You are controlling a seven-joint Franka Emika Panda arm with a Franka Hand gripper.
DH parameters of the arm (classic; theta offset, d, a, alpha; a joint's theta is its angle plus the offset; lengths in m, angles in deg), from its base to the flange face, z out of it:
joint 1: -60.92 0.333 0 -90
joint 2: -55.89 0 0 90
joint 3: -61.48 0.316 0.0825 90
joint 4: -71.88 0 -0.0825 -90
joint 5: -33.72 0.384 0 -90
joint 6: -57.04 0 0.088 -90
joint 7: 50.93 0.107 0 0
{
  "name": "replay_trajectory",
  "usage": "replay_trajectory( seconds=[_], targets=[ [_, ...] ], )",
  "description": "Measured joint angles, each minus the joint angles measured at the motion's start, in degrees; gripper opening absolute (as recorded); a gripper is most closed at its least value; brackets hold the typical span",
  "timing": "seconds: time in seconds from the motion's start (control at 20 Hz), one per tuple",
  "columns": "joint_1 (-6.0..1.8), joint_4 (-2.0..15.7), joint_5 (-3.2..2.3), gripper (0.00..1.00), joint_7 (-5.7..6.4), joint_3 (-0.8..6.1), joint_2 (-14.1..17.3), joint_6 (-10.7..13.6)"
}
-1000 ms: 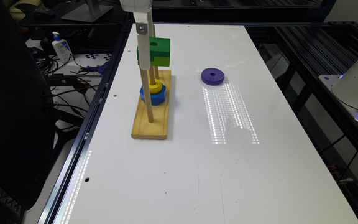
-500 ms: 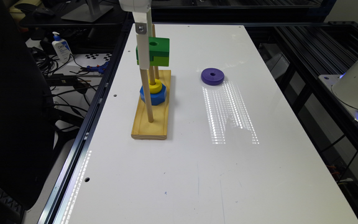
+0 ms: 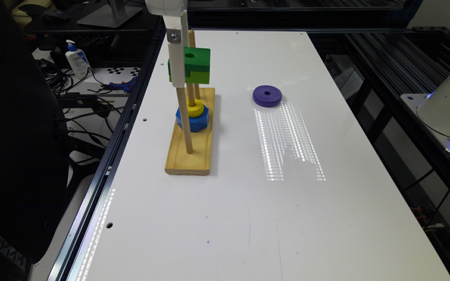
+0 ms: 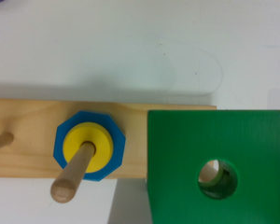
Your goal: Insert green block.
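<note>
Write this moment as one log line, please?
stage: insertion | green block: held aloft, hole over a peg | blue piece, yellow ring: middle peg | purple disc: on table

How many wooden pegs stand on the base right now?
3. The nearest peg stands bare; the middle peg carries the blue octagonal piece and yellow ring; the far peg rises behind the green block, partly hidden.

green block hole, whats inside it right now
Through the hole of the green block the wrist view shows a pale wooden peg tip off-centre. The block covers the peg's shaft and base.
</note>
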Motion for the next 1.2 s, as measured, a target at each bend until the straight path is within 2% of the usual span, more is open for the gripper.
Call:
replay_trajectory(
  seconds=[0.6, 1.2],
  targets=[
    [0.14, 1.74, 0.00, 0.00, 0.00, 0.33, 1.5, 0.0],
    [0.31, 1.78, 0.00, 0.00, 0.07, 0.58, 1.5, 0.0]
  ],
)
